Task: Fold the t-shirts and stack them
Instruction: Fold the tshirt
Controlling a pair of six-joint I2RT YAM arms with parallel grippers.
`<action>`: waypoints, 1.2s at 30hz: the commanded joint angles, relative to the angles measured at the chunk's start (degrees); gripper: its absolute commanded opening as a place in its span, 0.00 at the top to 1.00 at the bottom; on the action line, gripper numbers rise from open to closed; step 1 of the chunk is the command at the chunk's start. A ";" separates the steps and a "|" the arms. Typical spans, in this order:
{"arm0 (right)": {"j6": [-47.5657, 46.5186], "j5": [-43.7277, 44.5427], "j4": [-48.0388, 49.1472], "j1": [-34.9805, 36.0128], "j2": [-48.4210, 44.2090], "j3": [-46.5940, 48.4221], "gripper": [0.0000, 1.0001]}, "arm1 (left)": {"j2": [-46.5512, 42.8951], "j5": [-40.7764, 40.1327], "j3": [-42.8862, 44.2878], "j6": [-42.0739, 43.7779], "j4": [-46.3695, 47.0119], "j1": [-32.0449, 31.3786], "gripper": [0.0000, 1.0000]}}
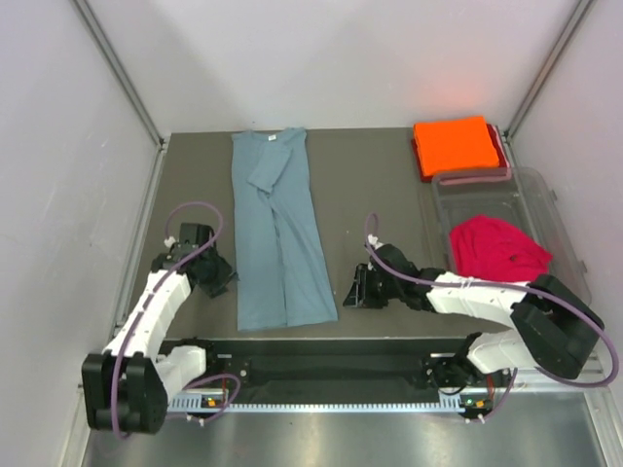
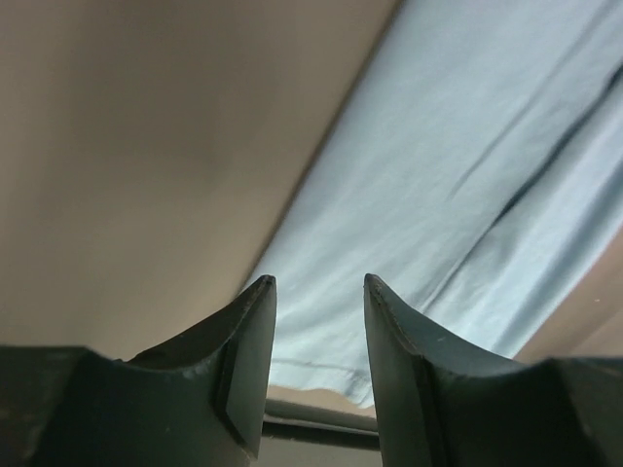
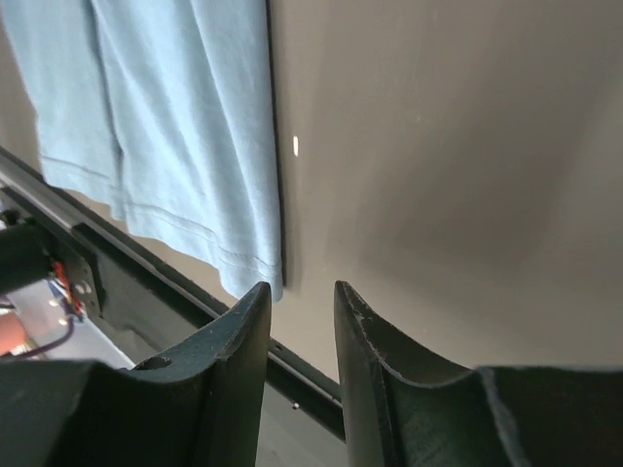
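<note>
One flat grey-brown tabletop (image 1: 380, 195) carries everything. Next in size, the dusty grey-blue cotton t-shirt (image 1: 277, 233) is laid left of centre as a long narrow strip. Its sides are already turned in, one sleeve is folded over near the collar at the far end, and the hem is at the near edge. The clear plastic tub (image 1: 545, 185) is set at the right side. Behind it, at the far right corner, the bright orange t-shirt (image 1: 455, 146) is parked as a neat folded square, and a red edge is seen under it, which cannot be identified. The crimson red t-shirt (image 1: 496, 248) is left crumpled inside the tub, unfolded.

The left gripper (image 1: 222, 280) is placed just beside the strip's left edge near the hem. Its fingers are parted by a narrow gap and nothing is held. The right gripper (image 1: 355, 289) is placed to the right of the hem's right corner, apart from it. It is parted even less and also empty.

The step is judged to be the grey-blue tee's fold, with the lengthwise part done and the crosswise part not yet made. For the next move, both hem corners would need to be pinched through all layers, then lifted and carried together toward the collar so the strip is not skewed. Stacking on the orange square and the red tee are judged still outstanding.
</note>
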 commanded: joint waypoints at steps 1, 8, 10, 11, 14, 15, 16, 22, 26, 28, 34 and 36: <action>0.91 1.93 2.00 2.47 2.22 1.42 0.67 | -5.34 -4.34 -4.32 -5.34 -6.84 -0.07 0.54; 3.63 3.69 5.16 5.64 3.28 0.28 0.66 | -12.99 -2.61 -8.80 -12.02 -10.89 -1.65 0.65; 4.16 4.04 5.25 6.08 4.16 0.54 0.66 | -15.36 -3.20 -10.56 -13.87 -11.33 -2.09 0.67; 4.42 4.30 5.25 6.43 4.51 0.80 0.66 | -16.07 -3.90 -12.05 -13.53 -10.72 -2.62 0.69; 5.21 5.62 5.08 7.66 5.22 1.33 0.66 | -16.43 -4.35 -12.33 -14.31 -10.36 -4.28 0.69; 6.17 6.32 4.90 8.10 5.22 1.33 0.66 | -15.47 -4.78 -12.24 -14.14 -10.45 -4.64 0.69; 6.53 7.72 4.72 8.54 4.87 1.16 0.66 | -14.94 -5.05 -12.15 -14.23 -10.45 -5.08 0.70; 8.64 9.58 5.96 9.60 5.12 0.36 0.66 | -10.45 -6.81 -11.27 -14.93 -9.83 -8.51 0.70; 8.20 9.58 5.34 10.04 6.45 1.60 0.66 | -10.45 -6.02 -11.79 -16.07 -10.10 -9.30 0.70; 8.12 9.66 5.25 10.04 6.97 1.69 0.65 | -10.36 -6.11 -12.15 -16.25 -9.75 -9.74 0.69; 8.99 9.14 7.62 10.30 7.68 0.72 0.65 | -7.55 -5.93 -12.41 -16.16 -8.52 -10.70 0.69; 8.99 8.87 7.88 10.39 8.12 0.89 0.65 | -7.37 -6.11 -12.41 -16.42 -8.43 -10.71 0.74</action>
